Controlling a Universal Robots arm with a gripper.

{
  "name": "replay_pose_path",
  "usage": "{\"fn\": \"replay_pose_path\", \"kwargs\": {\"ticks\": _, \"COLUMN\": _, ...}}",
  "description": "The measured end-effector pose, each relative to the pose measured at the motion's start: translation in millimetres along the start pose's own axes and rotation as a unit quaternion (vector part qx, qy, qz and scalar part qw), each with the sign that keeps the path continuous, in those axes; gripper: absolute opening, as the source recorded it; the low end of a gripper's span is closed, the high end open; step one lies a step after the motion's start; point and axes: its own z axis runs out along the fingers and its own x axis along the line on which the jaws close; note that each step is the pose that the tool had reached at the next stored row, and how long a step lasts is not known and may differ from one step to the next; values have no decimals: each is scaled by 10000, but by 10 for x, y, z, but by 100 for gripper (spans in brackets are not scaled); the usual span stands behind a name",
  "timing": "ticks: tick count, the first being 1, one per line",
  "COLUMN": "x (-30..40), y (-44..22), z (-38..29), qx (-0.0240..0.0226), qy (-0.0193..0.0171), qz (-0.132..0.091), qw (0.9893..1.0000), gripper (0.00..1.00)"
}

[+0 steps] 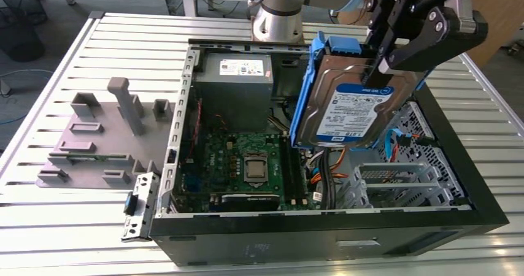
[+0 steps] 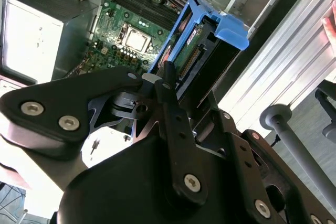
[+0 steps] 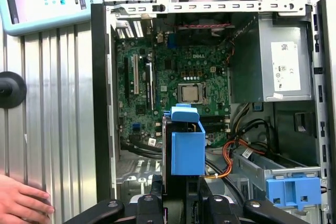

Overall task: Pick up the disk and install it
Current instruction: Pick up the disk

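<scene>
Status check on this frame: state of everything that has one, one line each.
disk: held on edge in the tool, over the open case
tool: shut on the disk
computer case: lying on its side, side panel off
processor socket: exposed, no cooler on it
drive cage: looks empty

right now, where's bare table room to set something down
Bare slats of the ribbed metal table border the grey plastic fixture on its near and far sides in the exterior view. The black computer case is crowded: green motherboard, orange cables, the gripper holding the silver blue-railed disk above.
</scene>
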Motion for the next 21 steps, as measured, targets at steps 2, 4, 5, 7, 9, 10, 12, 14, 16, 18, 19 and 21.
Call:
{"fn": "replay_pose_path", "kwargs": {"ticks": 2, "x": -3, "y": -57, "z": -3, "qx": 0, "qy": 1, "qz": 0, "qw": 10000, "gripper": 35}}
{"fn": "replay_pose_path", "kwargs": {"ticks": 4, "x": -8, "y": -128, "z": -6, "qx": -1, "qy": 1, "qz": 0, "qw": 10000, "gripper": 35}}
{"fn": "replay_pose_path", "kwargs": {"ticks": 5, "x": -11, "y": -170, "z": -7, "qx": -2, "qy": 1, "qz": 0, "qw": 10000, "gripper": 35}}
{"fn": "replay_pose_path", "kwargs": {"ticks": 7, "x": -15, "y": -235, "z": -10, "qx": -2, "qy": 1, "qz": 0, "qw": 10000, "gripper": 35}}
{"fn": "replay_pose_path", "kwargs": {"ticks": 9, "x": -10, "y": -266, "z": -10, "qx": -2, "qy": 0, "qz": 0, "qw": 10000, "gripper": 35}}
{"fn": "replay_pose_path", "kwargs": {"ticks": 10, "x": -1, "y": -273, "z": -10, "qx": -2, "qy": 1, "qz": 0, "qw": 10000, "gripper": 35}}
{"fn": "replay_pose_path", "kwargs": {"ticks": 12, "x": 31, "y": -284, "z": -11, "qx": -2, "qy": 0, "qz": 0, "qw": 10000, "gripper": 35}}
{"fn": "replay_pose_path", "kwargs": {"ticks": 14, "x": 75, "y": -291, "z": -13, "qx": -2, "qy": 0, "qz": 0, "qw": 10000, "gripper": 35}}
{"fn": "replay_pose_path", "kwargs": {"ticks": 16, "x": 126, "y": -298, "z": -16, "qx": -2, "qy": 1, "qz": 0, "qw": 10000, "gripper": 35}}
{"fn": "replay_pose_path", "kwargs": {"ticks": 18, "x": 165, "y": -306, "z": -17, "qx": -2, "qy": 1, "qz": 0, "qw": 10000, "gripper": 35}}
{"fn": "replay_pose_path", "kwargs": {"ticks": 19, "x": 177, "y": -314, "z": -16, "qx": -2, "qy": 0, "qz": 0, "qw": 10000, "gripper": 35}}
{"fn": "replay_pose_path", "kwargs": {"ticks": 21, "x": 185, "y": -343, "z": -17, "qx": -2, "qy": 1, "qz": 0, "qw": 10000, "gripper": 35}}
